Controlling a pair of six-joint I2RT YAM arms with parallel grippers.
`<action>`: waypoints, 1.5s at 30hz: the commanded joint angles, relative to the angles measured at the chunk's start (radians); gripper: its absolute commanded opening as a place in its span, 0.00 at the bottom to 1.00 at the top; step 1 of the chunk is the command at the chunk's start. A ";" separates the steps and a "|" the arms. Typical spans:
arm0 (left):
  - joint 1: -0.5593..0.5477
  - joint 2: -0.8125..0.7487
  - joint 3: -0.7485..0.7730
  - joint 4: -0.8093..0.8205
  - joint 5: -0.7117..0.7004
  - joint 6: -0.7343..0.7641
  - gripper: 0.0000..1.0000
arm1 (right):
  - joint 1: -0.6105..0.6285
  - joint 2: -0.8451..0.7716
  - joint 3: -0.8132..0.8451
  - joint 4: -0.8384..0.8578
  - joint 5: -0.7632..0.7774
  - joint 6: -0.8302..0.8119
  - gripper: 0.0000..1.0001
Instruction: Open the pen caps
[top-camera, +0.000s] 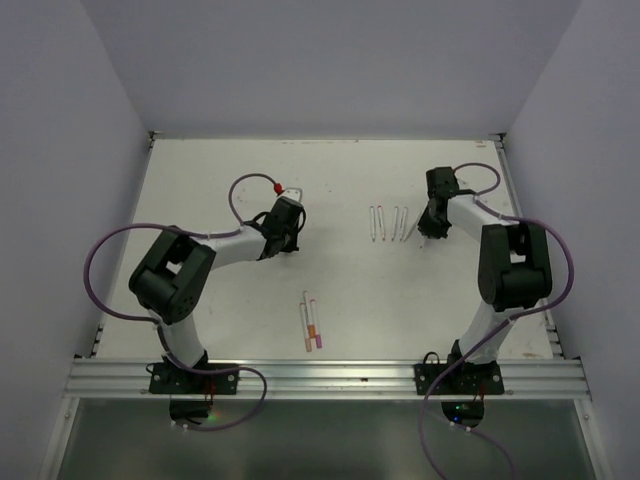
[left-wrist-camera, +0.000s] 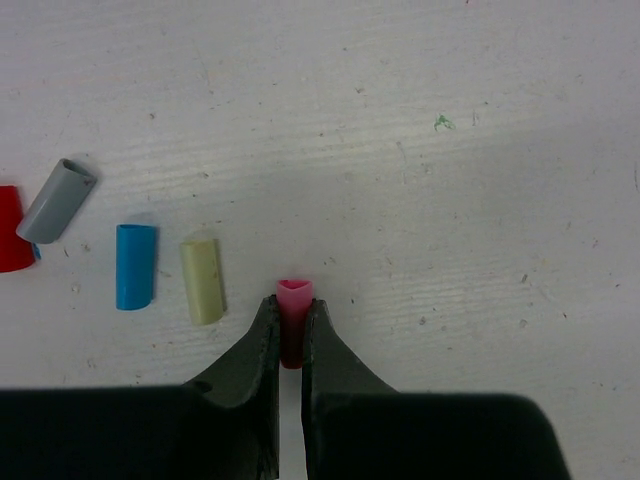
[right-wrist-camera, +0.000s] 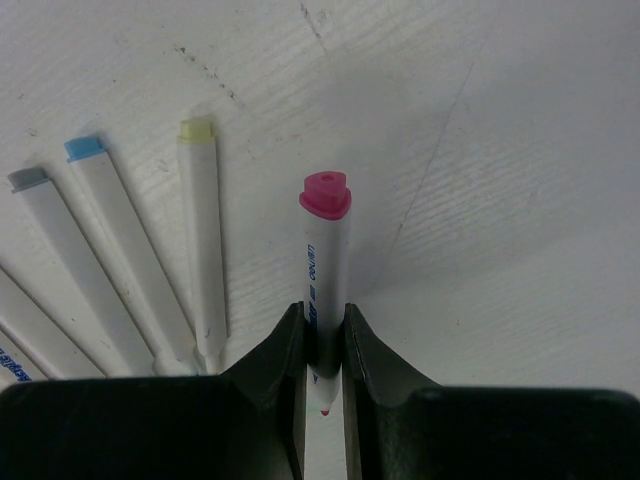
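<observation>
Pinching pink cap (left-wrist-camera: 293, 298), left-wrist view only

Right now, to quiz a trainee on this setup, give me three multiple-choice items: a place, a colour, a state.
1. The yellow cap lies: A) between the blue cap and the pink cap; B) right of the pink cap; C) on top of the blue cap.
2. The pen in the right gripper has an end coloured: A) grey; B) pink; C) blue.
3. The left gripper is: A) open, empty; B) shut, empty; C) shut on the pink cap.
Key: A, the left wrist view shows it between them; B, its pink end stands clear; C, the jaws pinch it.
</observation>
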 joint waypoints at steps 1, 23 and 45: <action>0.011 0.008 0.031 0.020 -0.071 0.028 0.00 | -0.005 0.016 0.058 0.029 -0.004 -0.023 0.02; 0.012 0.040 0.071 -0.012 -0.139 0.037 0.34 | -0.007 0.042 0.045 0.090 -0.040 -0.043 0.32; -0.002 -0.115 0.058 -0.026 -0.108 0.032 0.43 | 0.012 -0.287 -0.094 0.092 -0.069 -0.077 0.34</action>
